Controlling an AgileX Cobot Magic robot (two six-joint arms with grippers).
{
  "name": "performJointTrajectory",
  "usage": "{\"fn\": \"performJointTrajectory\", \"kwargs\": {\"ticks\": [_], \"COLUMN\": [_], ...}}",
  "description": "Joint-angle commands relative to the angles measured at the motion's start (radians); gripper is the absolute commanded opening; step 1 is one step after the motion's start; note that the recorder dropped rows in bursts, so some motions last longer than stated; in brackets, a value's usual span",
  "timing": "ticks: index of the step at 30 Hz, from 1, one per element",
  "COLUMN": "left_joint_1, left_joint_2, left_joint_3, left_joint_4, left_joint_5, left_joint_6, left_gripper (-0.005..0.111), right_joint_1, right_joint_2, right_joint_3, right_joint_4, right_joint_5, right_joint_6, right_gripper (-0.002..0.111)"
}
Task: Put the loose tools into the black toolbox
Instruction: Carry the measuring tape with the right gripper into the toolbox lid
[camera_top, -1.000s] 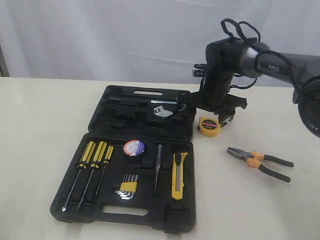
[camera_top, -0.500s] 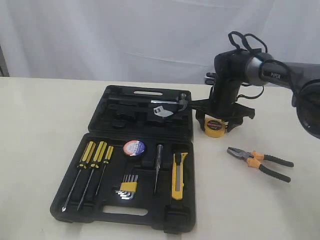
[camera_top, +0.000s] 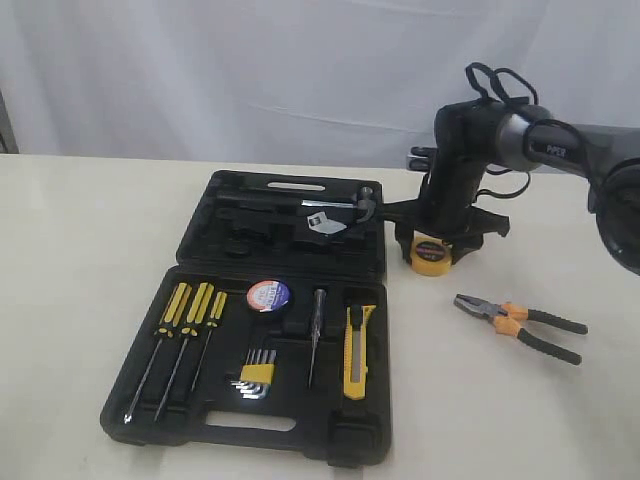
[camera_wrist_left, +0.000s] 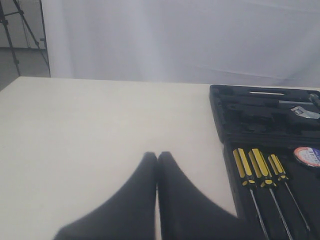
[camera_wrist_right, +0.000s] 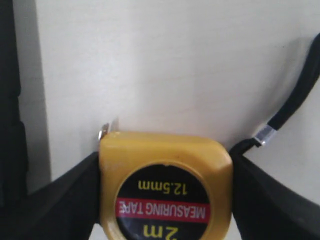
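Pale tabletop (camera_top: 80, 220) carries the small yellow tape measure (camera_wrist_right: 165, 185) just beside the open black toolbox (camera_top: 200, 425). The right gripper (camera_top: 436, 242) is down over it with a finger at each side, though from so close I cannot tell whether they grip yet. Best to close squarely, clear of the metal hook, then lift straight up. The left gripper (camera_wrist_left: 157, 162) rests with its fingers together.

Right arm (camera_top: 470, 150): dark grey and black casing, glossy, white lettering on far-right link. Black cables (camera_top: 497, 76) in loops on top. Right hand (camera_top: 432, 243): black, wedge-shaped fingers. Left hand (camera_wrist_left: 157, 157): matte black, two tapered fingers (camera_wrist_left: 132, 205).
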Motion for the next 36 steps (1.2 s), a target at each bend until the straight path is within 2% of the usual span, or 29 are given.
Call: {"fn": "performJointTrajectory", "kwargs": {"ticks": [1,9,17,21,24,36], "left_joint_1": [-0.002,-0.002,-0.002,-0.002,-0.002,-0.002], "left_joint_2": [-0.003,-0.003,-0.003,-0.003,-0.003,-0.003], "left_joint_3": [0.002,0.002,0.002,0.002,0.002,0.002], "left_joint_4": [-0.002,-0.002,-0.002,-0.002,-0.002,-0.002], "left_joint_5": [0.0,0.0,0.0,0.0,0.0,0.0], "left_joint_6": [0.0,0.0,0.0,0.0,0.0,0.0], "left_gripper": [0.0,0.0,0.0,0.0,0.0,0.0], "right_joint_1": [-0.007,0.015,0.131,0.204,0.208,0.206], "right_joint_2": [0.0,-0.12,-0.186,-0.157,-0.122,-0.056], "right_joint_3": [-0.001,-0.001,-0.001,-0.001,-0.011,-0.016], "right_joint_4": [0.013,0.029,0.029,0.009,-0.006,-0.109], "right_joint_5": [0.052,0.094,0.074,-0.049,-0.099,-0.06], "right_joint_6": [-0.041,-0.052,-0.005,0.06,0.096,0.154], "right_gripper": [0.0,0.0,0.0,0.0,0.0,0.0]}}
